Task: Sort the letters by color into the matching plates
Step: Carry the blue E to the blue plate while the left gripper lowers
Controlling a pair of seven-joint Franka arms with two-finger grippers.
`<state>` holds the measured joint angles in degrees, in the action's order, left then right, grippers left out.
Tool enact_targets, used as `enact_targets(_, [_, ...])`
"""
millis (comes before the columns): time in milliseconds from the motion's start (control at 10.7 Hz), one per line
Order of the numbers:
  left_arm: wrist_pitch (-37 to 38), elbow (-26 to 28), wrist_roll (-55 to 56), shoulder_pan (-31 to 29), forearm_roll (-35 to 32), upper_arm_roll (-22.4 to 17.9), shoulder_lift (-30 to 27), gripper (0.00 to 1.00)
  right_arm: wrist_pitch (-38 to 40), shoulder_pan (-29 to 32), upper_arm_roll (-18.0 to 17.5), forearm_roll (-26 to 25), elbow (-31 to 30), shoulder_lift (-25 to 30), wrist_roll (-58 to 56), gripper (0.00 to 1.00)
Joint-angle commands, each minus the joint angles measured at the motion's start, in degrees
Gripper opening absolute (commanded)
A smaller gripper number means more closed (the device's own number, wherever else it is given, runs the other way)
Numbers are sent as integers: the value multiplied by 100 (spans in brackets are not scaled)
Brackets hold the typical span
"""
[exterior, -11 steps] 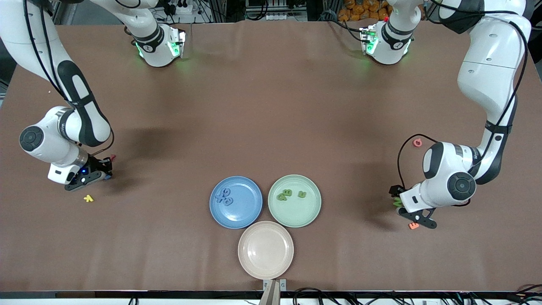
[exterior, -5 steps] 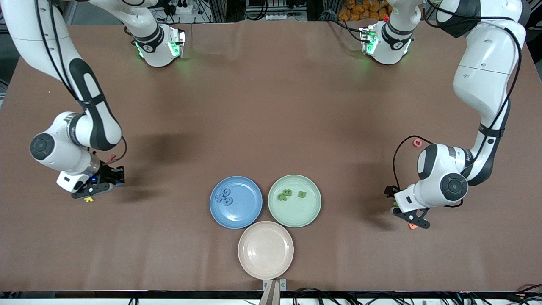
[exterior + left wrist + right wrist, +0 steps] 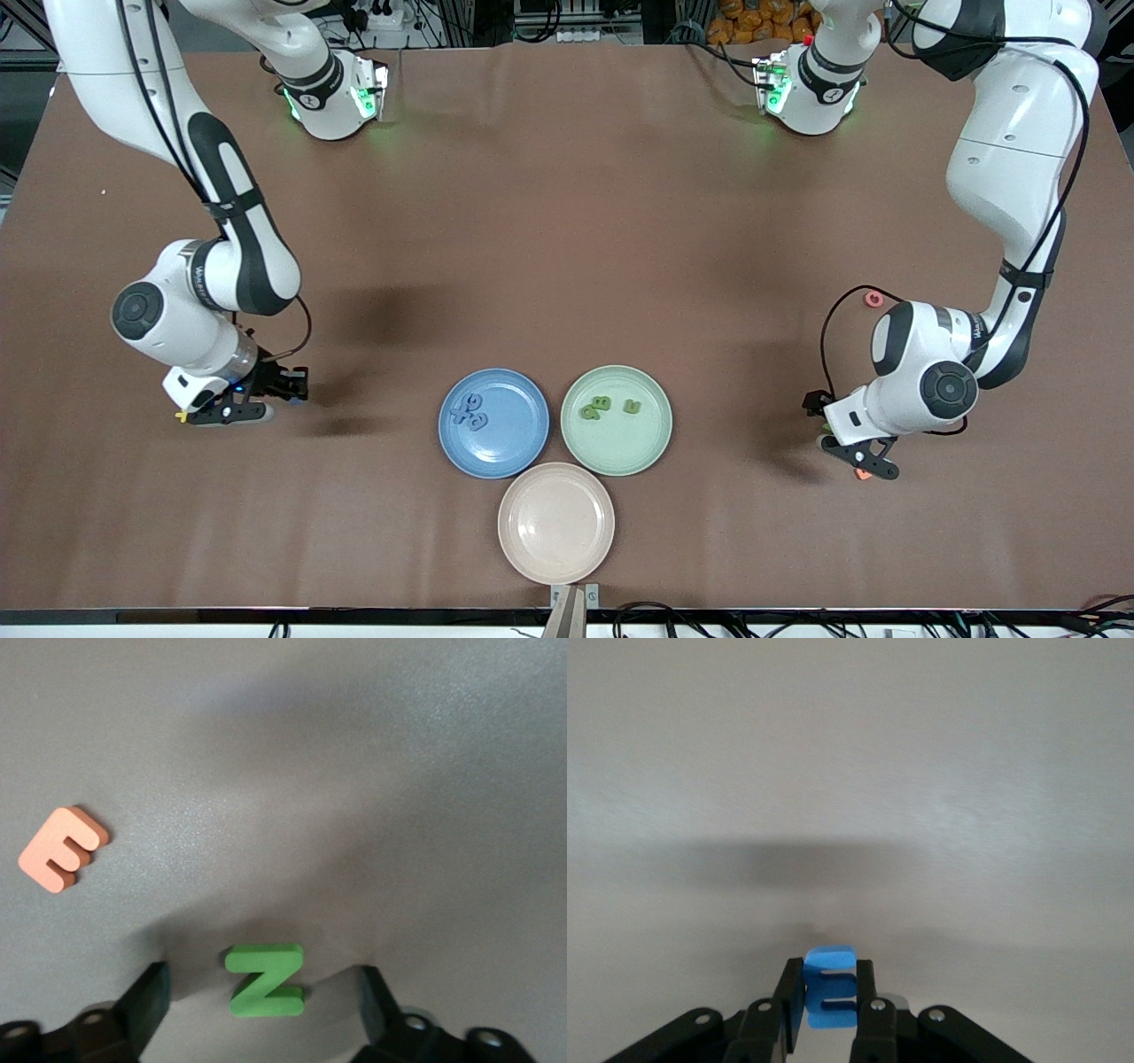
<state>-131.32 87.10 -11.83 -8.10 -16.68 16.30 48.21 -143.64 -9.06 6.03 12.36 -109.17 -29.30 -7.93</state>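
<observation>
Right gripper [image 3: 829, 1014]: clamped on blue letter [image 3: 830, 988], bench end.
Left gripper [image 3: 262, 1010]: apart, straddling green Z [image 3: 265, 979].
Handling: light, squashy foam; pinch Z's side edges.

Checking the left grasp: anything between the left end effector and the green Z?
Nothing visible. The green Z lies flat on the table between the open fingers of the left end effector; the orange E lies off to one side, apart.

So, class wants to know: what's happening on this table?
Two robot arms are sorting foam letters by colour. The right tool is shut on a blue foam letter over bare table toward the right arm's end. The left tool stands open around a green foam Z. The round blue plastic plate and mint green plate already hold letters.
</observation>
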Motion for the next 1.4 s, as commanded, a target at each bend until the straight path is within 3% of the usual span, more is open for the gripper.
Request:
enact_targets(0, [-43,-18,976,10,148,14,-22,12,91,-403,-137,91,448,-242,1053,21])
enact_targets(93, [-43,-18,1129,10,148,31,-22,0,91,-552,-172,91,615,-339,1370,21])
enact_targets(747, [-43,-88,1376,115,201,31,-83,0,82,-1448,-322,91,1591,-1007,3041,21])
enact_targets(1307, [-34,-247,2499,290,209,269,-180,0,38,-1898,-507,73,2286,-1508,3694,22])
